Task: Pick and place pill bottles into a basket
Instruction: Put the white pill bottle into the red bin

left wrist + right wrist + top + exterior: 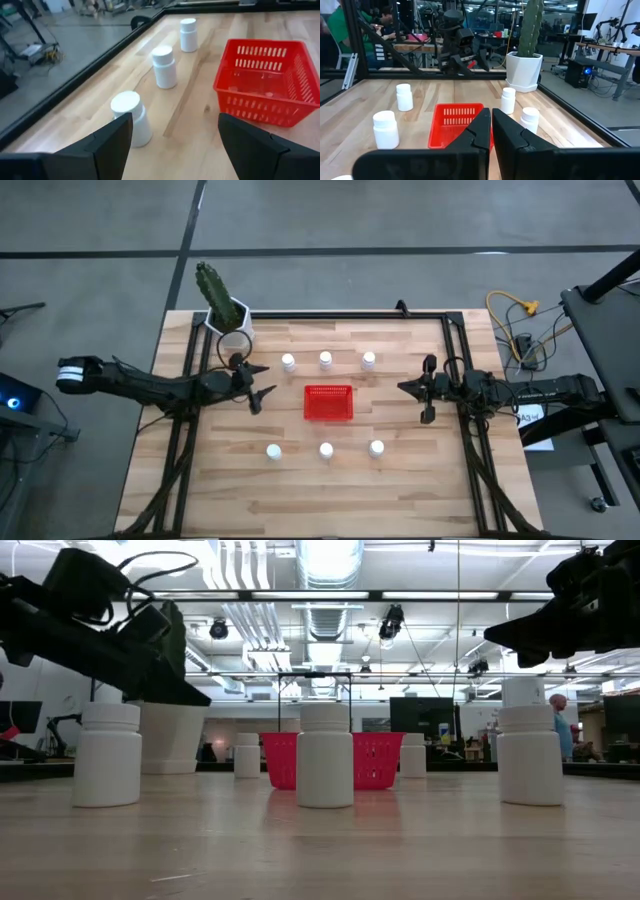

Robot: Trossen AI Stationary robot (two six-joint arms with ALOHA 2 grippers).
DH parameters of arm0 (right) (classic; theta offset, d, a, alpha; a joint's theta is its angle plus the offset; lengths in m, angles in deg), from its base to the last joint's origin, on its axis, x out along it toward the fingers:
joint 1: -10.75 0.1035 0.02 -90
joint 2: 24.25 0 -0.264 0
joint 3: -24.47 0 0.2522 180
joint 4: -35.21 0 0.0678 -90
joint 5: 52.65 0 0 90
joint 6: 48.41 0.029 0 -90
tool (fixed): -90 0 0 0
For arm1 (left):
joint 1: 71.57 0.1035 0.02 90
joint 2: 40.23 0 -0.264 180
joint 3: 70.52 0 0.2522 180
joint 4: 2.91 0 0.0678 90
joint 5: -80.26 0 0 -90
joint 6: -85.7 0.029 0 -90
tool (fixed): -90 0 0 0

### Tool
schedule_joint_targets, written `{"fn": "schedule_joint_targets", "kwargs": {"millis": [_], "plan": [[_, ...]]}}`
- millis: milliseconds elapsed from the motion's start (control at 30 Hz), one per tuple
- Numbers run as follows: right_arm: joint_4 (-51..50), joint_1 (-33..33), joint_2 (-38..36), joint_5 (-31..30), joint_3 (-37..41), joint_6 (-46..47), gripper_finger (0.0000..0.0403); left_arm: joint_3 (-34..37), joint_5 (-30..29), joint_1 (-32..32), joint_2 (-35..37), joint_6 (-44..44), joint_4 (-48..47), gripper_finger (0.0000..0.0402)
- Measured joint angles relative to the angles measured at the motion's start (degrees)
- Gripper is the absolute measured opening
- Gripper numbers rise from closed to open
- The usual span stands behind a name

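Observation:
The red mesh basket (328, 403) stands at the table's middle with nothing in it (265, 82). Three white pill bottles stand upright in a far row (288, 362) (325, 359) (369, 360), and three in a near row (273, 450) (326, 449) (377, 447). My left gripper (260, 384) is open and empty, left of the basket and above the table; its wrist view (172, 135) shows the far row's nearest bottle (131, 117) just ahead of one finger. My right gripper (404, 388) hovers right of the basket, shut and empty (491, 125).
A white hexagonal pot (232, 323) with a cactus stands at the far left corner. A black frame rail (340, 314) runs along the table's edges. Bare wood lies between the rows and near the front edge. People show in the room beyond (332, 35).

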Motion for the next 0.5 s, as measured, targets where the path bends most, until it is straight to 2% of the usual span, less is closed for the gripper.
{"fn": "schedule_joint_targets", "kwargs": {"millis": [300,500], "plan": [[-0.07,0.00,0.00,0.02,0.00,0.00,0.0009,0.69,-2.09,0.23,-6.14,-1.53,5.29,0.0275],[-0.27,0.00,0.26,0.00,0.00,0.00,0.0009,1.36,-3.78,0.23,-12.09,-1.54,12.78,0.0275]]}}
